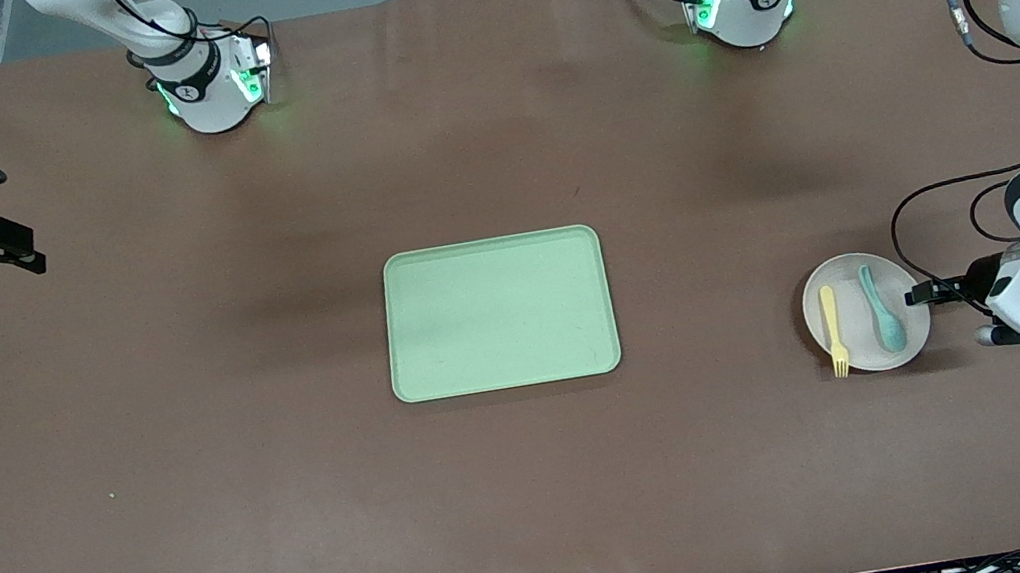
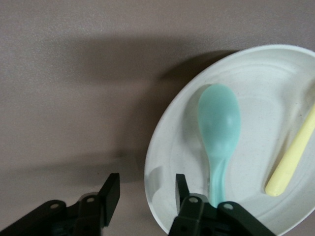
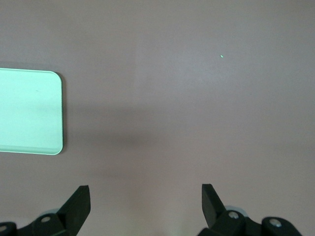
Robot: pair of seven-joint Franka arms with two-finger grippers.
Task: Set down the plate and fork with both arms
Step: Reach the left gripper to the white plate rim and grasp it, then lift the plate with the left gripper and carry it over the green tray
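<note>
Evenly bright, diffuse overhead light. Soft broad shadows on brown table beside tray; faint shadow under plate rim. No glare. Green glow at arm bases. Close gripper fingers slightly soft.

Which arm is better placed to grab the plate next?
The left. The left gripper is closing with its fingers straddling the rim of the plate, while the right gripper waits over bare table at the right arm's end.
</note>
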